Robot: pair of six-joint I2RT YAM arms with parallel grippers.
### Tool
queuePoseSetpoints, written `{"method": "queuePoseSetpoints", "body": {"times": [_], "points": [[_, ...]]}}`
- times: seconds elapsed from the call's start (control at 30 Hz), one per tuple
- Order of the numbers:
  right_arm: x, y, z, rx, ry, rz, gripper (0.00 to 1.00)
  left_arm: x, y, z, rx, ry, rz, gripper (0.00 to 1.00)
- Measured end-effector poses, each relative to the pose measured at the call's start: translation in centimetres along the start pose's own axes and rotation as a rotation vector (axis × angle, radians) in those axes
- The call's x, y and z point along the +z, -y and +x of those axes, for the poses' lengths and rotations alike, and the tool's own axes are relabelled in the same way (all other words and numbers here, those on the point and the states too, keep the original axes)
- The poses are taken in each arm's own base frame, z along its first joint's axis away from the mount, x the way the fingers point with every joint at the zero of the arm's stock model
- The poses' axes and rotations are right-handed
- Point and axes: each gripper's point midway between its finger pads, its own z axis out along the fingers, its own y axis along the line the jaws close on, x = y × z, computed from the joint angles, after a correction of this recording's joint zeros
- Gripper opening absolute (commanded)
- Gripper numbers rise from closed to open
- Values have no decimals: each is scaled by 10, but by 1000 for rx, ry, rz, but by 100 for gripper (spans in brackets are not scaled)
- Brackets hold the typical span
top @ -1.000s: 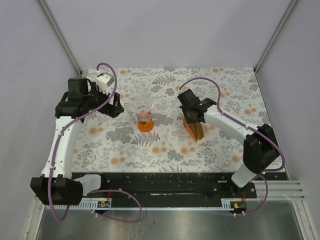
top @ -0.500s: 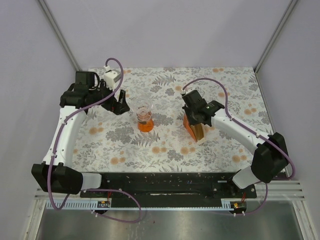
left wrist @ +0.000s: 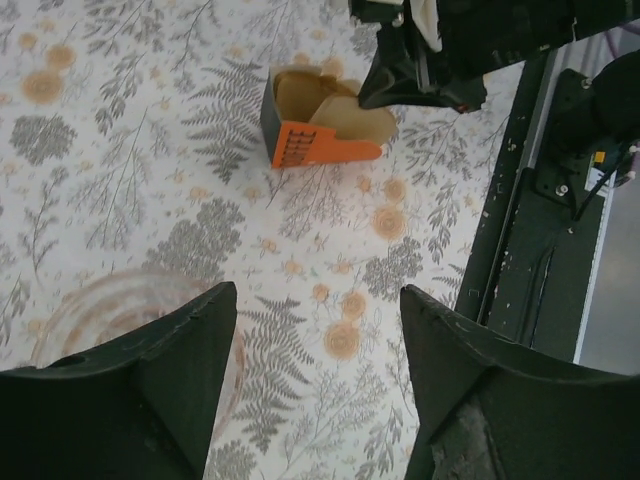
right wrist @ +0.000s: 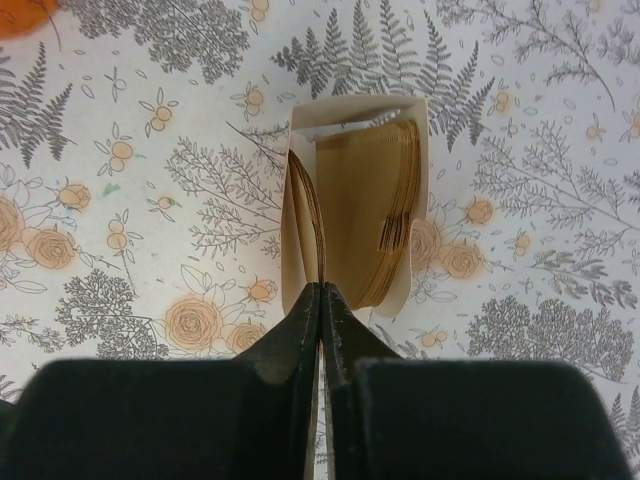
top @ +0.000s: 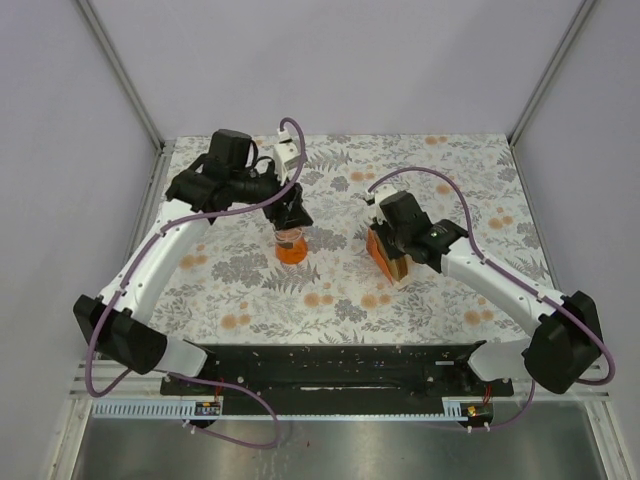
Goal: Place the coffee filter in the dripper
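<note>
The dripper [top: 291, 250], clear with an orange base, stands mid-table; its glass rim [left wrist: 95, 310] shows beside my left finger. My left gripper [top: 295, 212] hovers just over it, open [left wrist: 318, 300], with only the tablecloth between the fingers. The beige holder [top: 388, 262] stands to the right with its stack of brown papers [right wrist: 395, 200]. My right gripper [right wrist: 321, 292] is shut on the edge of the coffee filter [right wrist: 306, 225], a thin brown sheet standing apart from the stack at the holder's left wall. From the top view, that gripper [top: 392, 240] sits over the holder.
A floral cloth [top: 330, 300] covers the table. A black rail [top: 330, 365] runs along the near edge, with grey walls at the sides and back. The right gripper's body [left wrist: 430, 50] shows above the holder [left wrist: 320, 125] in the left wrist view.
My left arm has swung right from the table's left side to over the dripper, its jaws narrowing a little. The right elbow has dropped outward while its gripper stays at the holder.
</note>
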Motion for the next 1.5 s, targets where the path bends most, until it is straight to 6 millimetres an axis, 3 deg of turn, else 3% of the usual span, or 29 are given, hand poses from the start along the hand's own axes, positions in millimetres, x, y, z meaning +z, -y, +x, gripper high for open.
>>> {"method": "queuePoseSetpoints", "body": {"times": [0.13,0.23,0.4,0.67,0.87,1.03,1.3,1.5], "points": [[-4,-1,-8,-26,43,-19,0,32,6,-13,76,47,81,59],[-5,-2,-3,-42,43,-31,0,61,16,-16,145,56,151,57],[-7,-2,8,-59,54,-48,0,109,34,-2,225,56,252,57],[-14,-2,8,-78,142,-77,0,146,30,17,275,86,310,65],[-12,-4,4,-81,161,-94,0,173,22,30,295,76,322,65],[-6,-1,9,-71,136,-85,1,187,17,32,290,70,320,64],[15,-4,18,-54,77,-82,18,191,18,31,277,70,312,64],[14,-7,14,-23,73,-91,27,191,20,30,268,69,314,65]]}}
